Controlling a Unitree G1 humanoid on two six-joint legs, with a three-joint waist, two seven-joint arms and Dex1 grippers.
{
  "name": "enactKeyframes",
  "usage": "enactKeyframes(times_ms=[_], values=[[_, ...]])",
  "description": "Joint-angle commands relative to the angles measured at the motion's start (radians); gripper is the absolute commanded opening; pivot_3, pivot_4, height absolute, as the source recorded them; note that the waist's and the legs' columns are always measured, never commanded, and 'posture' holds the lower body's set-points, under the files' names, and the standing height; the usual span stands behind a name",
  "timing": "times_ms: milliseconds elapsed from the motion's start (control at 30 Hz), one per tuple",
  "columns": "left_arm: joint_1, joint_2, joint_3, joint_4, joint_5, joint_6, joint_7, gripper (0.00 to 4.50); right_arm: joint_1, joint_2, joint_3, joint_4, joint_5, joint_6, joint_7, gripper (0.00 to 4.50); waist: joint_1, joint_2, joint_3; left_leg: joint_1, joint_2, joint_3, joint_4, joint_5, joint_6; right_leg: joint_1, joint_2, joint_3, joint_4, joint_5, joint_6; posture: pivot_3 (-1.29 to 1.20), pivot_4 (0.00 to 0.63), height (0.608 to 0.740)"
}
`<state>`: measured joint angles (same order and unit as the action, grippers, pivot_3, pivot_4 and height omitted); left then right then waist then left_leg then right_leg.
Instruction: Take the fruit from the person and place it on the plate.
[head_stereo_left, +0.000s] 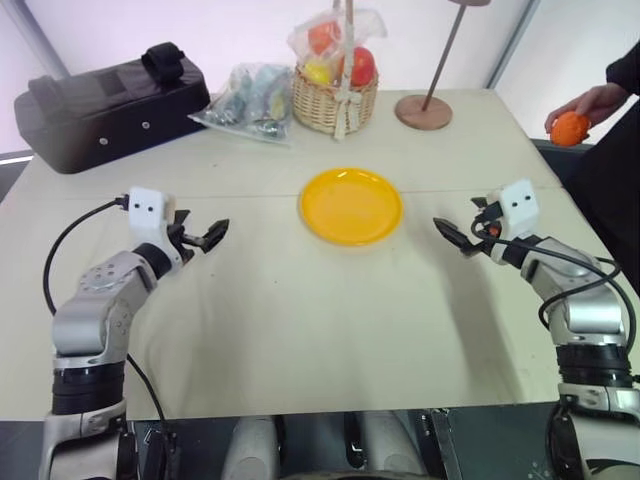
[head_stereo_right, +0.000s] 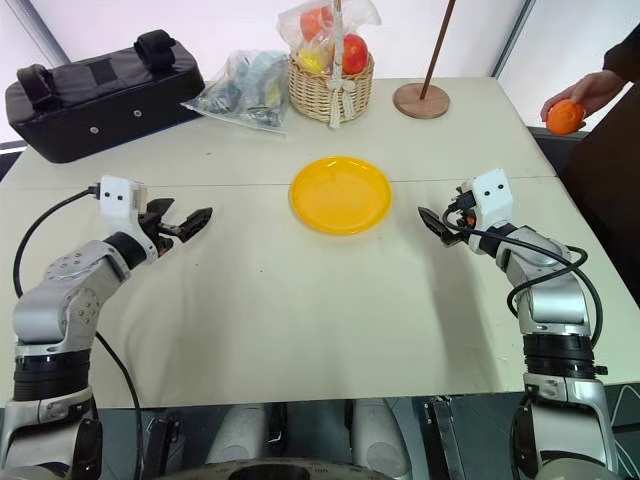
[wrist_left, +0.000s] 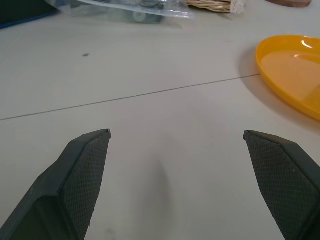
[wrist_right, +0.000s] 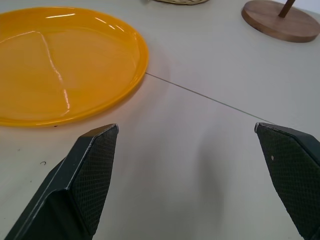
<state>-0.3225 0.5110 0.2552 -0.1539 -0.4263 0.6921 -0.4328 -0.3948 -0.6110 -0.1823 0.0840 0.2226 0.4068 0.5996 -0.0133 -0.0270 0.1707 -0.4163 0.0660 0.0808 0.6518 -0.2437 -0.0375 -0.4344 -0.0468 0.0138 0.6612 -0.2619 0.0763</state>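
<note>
Both grippers, left (head_stereo_left: 208, 238) and right (head_stereo_left: 452, 238), hover with jaws wide and empty, so the right should reach toward the small smooth orange fruit (head_stereo_left: 569, 128), seemingly cupped in the person's hand (head_stereo_left: 592, 104) at upper right, then carry it to the round glossy yellow plate (head_stereo_left: 351, 206) mid-counter (head_stereo_left: 300, 330).

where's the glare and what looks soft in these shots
Right wrist view: bright streaks of glare on the plate. Left wrist view: a small highlight on its rim, and the plastic bag looks soft. Left eye view: the fruit is sharp.
</note>
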Motion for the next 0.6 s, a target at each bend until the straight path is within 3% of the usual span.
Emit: enactKeyframes(times_ms=[33,200,600], values=[[-0.018,0.027,-0.021,-0.032,0.007,-0.018,-0.027,4.45,-0.003,0.005,-0.015,-0.047,0.015,-0.003,-0.012,4.5,0.0,0.0,0.0,0.0,0.0,0.0,0.0,0.0,0.0,0.0,0.0,0.0,0.0,0.0,0.0,0.0,0.15,0.74],[-0.039,-0.002,0.0,-0.048,-0.038,0.004,-0.019,4.45,-0.007,0.018,-0.012,-0.04,0.01,-0.007,-0.029,4.5,0.0,0.0,0.0,0.0,0.0,0.0,0.0,0.0,0.0,0.0,0.0,0.0,0.0,0.0,0.0,0.0,0.15,0.74],[-0.077,0.002,0.017,-0.007,0.009,-0.044,0.046,4.45,-0.009,0.029,-0.007,-0.038,0.007,-0.009,-0.047,4.5,0.0,0.0,0.0,0.0,0.0,0.0,0.0,0.0,0.0,0.0,0.0,0.0,0.0,0.0,0.0,0.0,0.15,0.74]])
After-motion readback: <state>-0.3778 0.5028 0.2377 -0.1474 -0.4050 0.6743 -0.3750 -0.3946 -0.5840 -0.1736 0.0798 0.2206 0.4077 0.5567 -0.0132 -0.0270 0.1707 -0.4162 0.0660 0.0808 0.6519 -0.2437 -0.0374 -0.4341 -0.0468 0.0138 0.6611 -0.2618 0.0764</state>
